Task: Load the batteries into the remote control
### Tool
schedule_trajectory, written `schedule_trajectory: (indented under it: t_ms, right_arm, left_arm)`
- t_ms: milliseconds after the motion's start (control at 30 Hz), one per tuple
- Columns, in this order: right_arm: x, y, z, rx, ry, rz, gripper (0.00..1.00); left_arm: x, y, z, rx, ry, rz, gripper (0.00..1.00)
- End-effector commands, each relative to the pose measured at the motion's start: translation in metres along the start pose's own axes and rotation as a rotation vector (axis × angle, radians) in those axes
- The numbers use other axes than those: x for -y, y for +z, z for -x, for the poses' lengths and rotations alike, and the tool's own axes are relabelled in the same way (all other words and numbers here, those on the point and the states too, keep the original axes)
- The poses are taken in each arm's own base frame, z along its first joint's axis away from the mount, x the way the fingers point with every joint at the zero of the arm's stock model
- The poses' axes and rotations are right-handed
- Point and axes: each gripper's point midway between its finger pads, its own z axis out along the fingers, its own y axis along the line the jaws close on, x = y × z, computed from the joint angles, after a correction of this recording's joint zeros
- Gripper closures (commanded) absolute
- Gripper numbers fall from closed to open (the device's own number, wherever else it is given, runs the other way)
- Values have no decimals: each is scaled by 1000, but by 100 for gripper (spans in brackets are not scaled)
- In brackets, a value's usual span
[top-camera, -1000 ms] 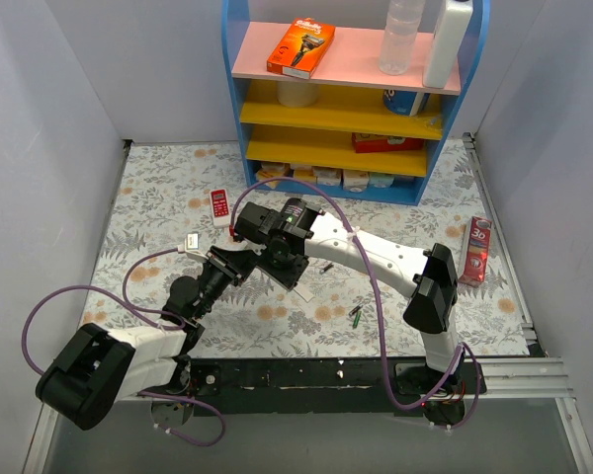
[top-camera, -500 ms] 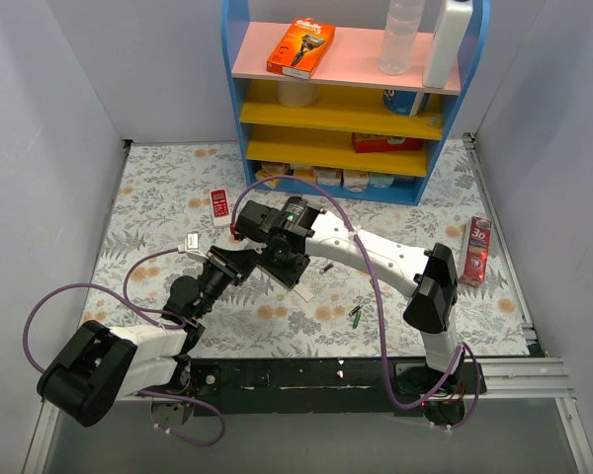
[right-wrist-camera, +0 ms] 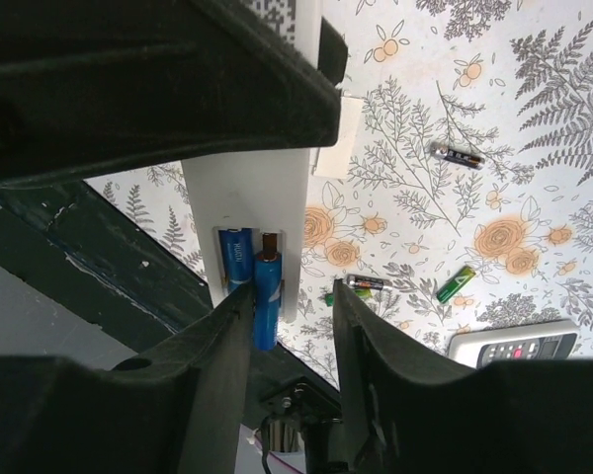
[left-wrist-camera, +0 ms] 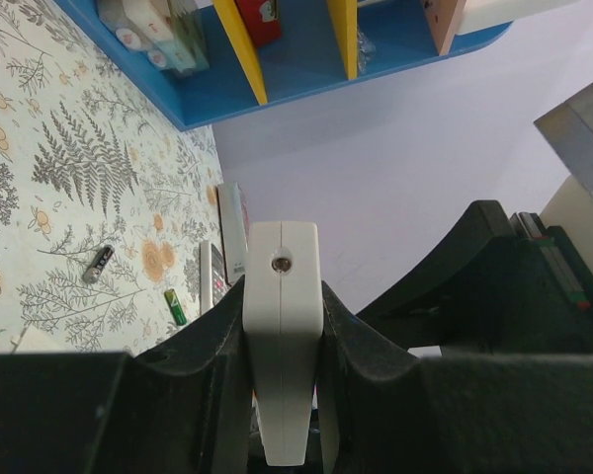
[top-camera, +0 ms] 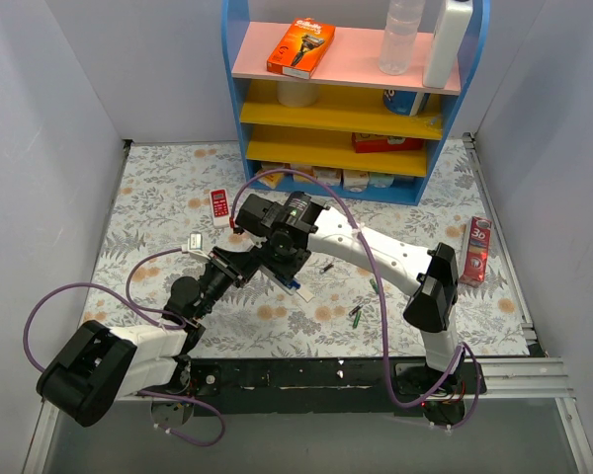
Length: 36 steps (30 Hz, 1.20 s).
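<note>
My left gripper (left-wrist-camera: 282, 306) is shut on the slim white remote control (left-wrist-camera: 282, 336), seen end-on between the pads. In the right wrist view the remote's plain back (right-wrist-camera: 247, 197) faces the camera with its battery bay open. One blue battery (right-wrist-camera: 234, 259) lies seated in the bay. A second blue battery (right-wrist-camera: 266, 296) lies beside it, slanted, its near end sticking past the remote's end. My right gripper (right-wrist-camera: 292, 296) is open just above the bay, its left finger (right-wrist-camera: 208, 346) next to that battery. In the top view both grippers meet at the table's middle (top-camera: 267, 259).
Loose batteries lie on the floral table: a dark one (right-wrist-camera: 459, 154), a green one (right-wrist-camera: 456, 283), a dark one (right-wrist-camera: 366, 282). A small white cover (right-wrist-camera: 336, 148) lies nearby. A red-and-white remote (top-camera: 218, 205), a blue shelf (top-camera: 346, 99), a toothpaste box (top-camera: 477, 252).
My right gripper has shifted slightly toward the shelf. The blue batteries now show at the remote's end in the top view. The left arm holds still.
</note>
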Motion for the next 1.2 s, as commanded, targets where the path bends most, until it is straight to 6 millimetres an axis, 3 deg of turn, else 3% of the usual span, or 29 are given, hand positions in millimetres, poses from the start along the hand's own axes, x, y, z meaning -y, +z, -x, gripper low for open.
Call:
schedule_trajectory:
  t_ms: [0, 133, 300, 333, 400, 433, 633, 667, 767, 967, 1167]
  right_arm:
    - [4, -25, 15, 96, -3, 4, 54]
    - [1, -30, 21, 132, -12, 12, 52]
    - [-2, -53, 37, 261, -43, 43, 51]
    - [-6, -51, 33, 260, -55, 64, 51]
    - [-8, -65, 37, 340, -82, 94, 51]
    - [-10, -68, 27, 352, -94, 111, 52]
    - [-4, -59, -2, 445, -199, 109, 61]
    - [-4, -45, -15, 414, -205, 112, 62]
    - [-5, -37, -26, 448, -195, 124, 64]
    - [-12, -41, -19, 579, -164, 165, 68]
    - [-15, -33, -18, 582, -145, 177, 69]
  left_arm:
    - [-58, -56, -24, -26, -332, 197, 100]
    - [-63, -57, -25, -22, -352, 221, 100]
    - [-67, -58, -26, -20, -383, 247, 100]
    - [-69, -58, -26, -18, -392, 255, 100]
    - [-68, -58, -26, -19, -399, 252, 100]
    - [-69, -58, -27, -20, -411, 260, 100]
    - [-66, -57, -27, -24, -419, 255, 100]
    - [-64, -57, -27, -27, -420, 249, 100]
    - [-63, -56, -27, -28, -425, 247, 100]
    - [-58, -53, -25, -28, -421, 232, 100]
    - [-56, -53, -25, -29, -419, 226, 100]
